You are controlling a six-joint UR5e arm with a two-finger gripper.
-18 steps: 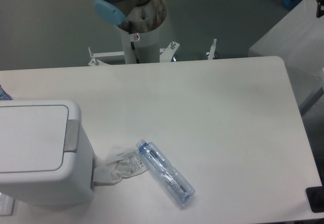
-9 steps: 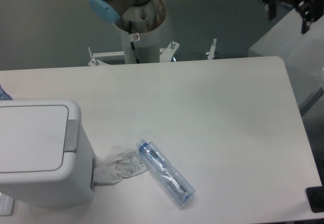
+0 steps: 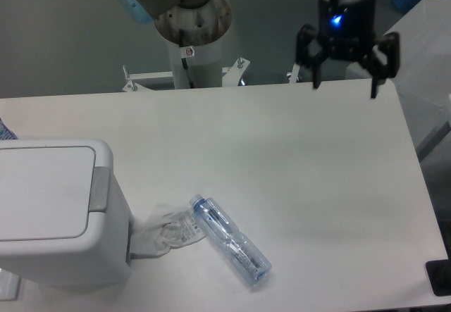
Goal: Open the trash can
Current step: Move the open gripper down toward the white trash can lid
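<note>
trash can [image 3: 53, 210]: lid shut | pincer [image 3: 344, 86]: spread wide, empty, well apart

A white worktop [image 3: 296, 157] with rounded corners was seen filling most of the view. A clear plastic bottle [image 3: 230, 239] was laid on its side near the front edge, slanted, with its cap end pointing to the upper left and its base to the lower right. A crumpled white plastic bag [image 3: 167, 230] with some print on it was spread flat just beside the bottle's cap end, touching it. Behind the far edge of the worktop a white metal frame [image 3: 211, 77] with upright bolts was visible against a grey floor [image 3: 63, 37]. A dark object [image 3: 440, 277] was cut off at the lower right corner.
</note>
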